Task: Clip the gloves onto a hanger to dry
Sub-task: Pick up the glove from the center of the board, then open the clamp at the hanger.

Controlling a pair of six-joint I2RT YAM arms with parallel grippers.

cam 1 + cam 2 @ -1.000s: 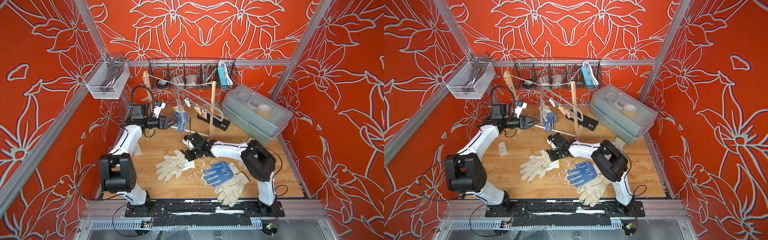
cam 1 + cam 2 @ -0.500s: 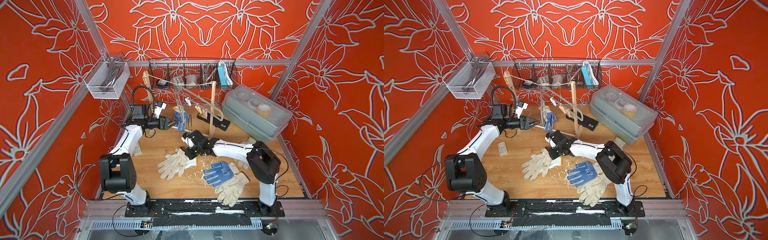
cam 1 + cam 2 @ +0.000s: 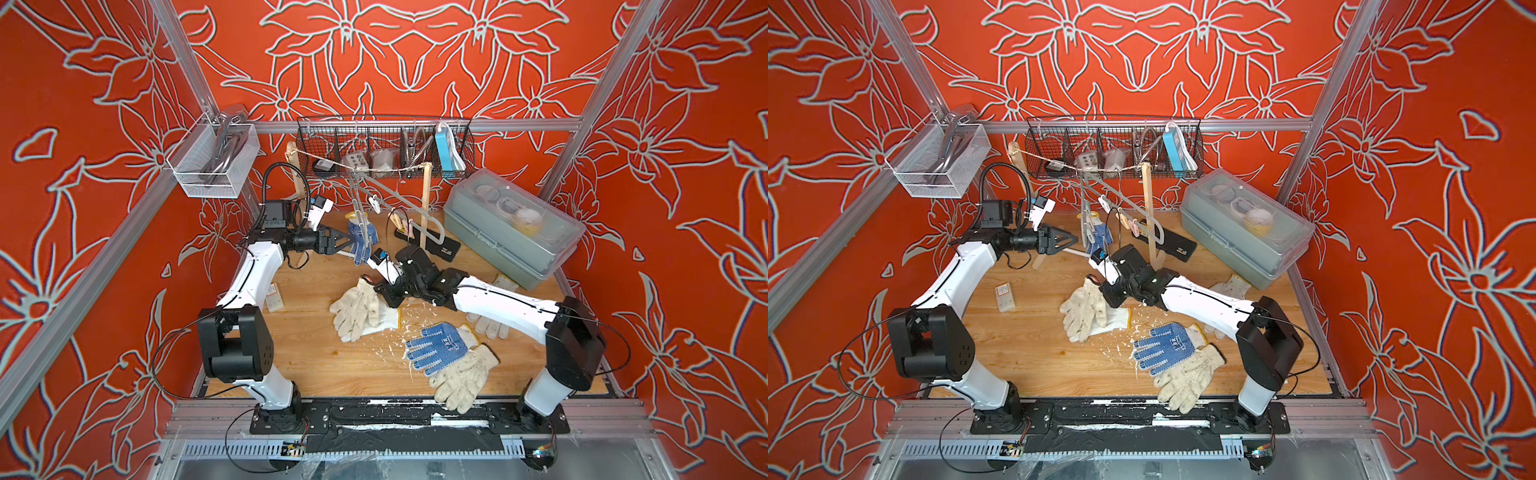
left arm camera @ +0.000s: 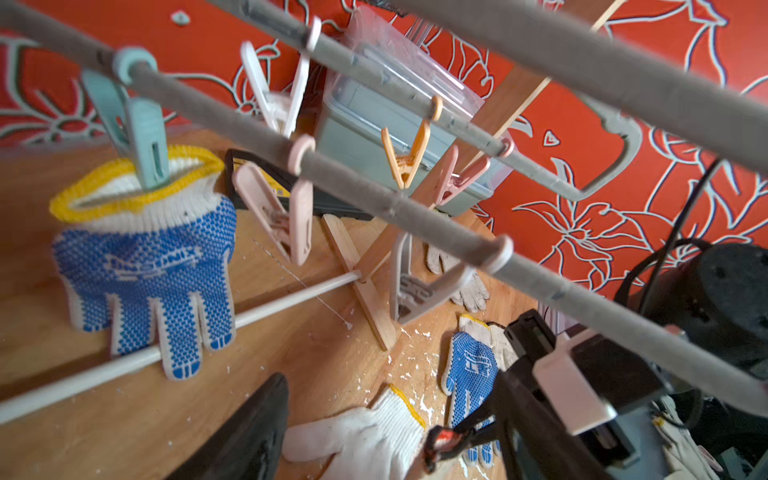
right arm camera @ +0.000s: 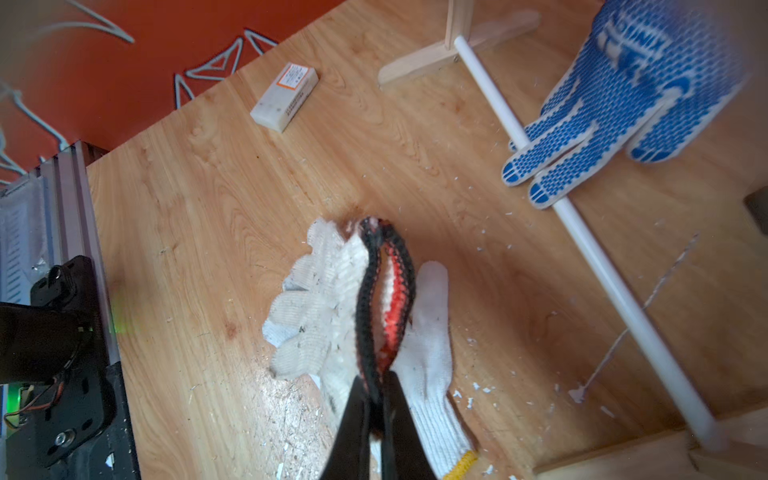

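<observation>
Near the middle of the surface [image 3: 316, 365], the right claw [image 5: 376, 384] is closed tight on the black-and-red cuff [image 5: 397, 299] of an off-white glove [image 5: 316, 299], pinching only the rim of the knit. That narrow bite is the main worry: on the way up to the hanger [image 4: 374, 195] the cuff could slide out, I judge, and the glove would drop. A yellow-cuffed white glove [image 5: 428, 345] lies right against the held one. Loose knit tends to cling, so it may be dragged along and fall off halfway. The hanger looks to hang loose near the far edge, so a push could set it swinging and a free pink clip [image 4: 274, 212] would dodge the cuff.

Toward the far left corner the left claw [image 3: 1073, 240] stands wide open and holds nothing. Its tips are just beside the blue-dotted glove [image 4: 145, 266] pegged by a teal clip [image 4: 141, 141]; whether they touch it I cannot tell. A nudge there could tug that glove free. Both arms reach into the same tight space, so a bump is possible.

Three more gloves lie toward the front right corner: a loose dotted glove [image 3: 440, 345] over a soiled glove [image 3: 461, 378], and a half-hidden glove [image 3: 490, 328] under the right arm
</observation>
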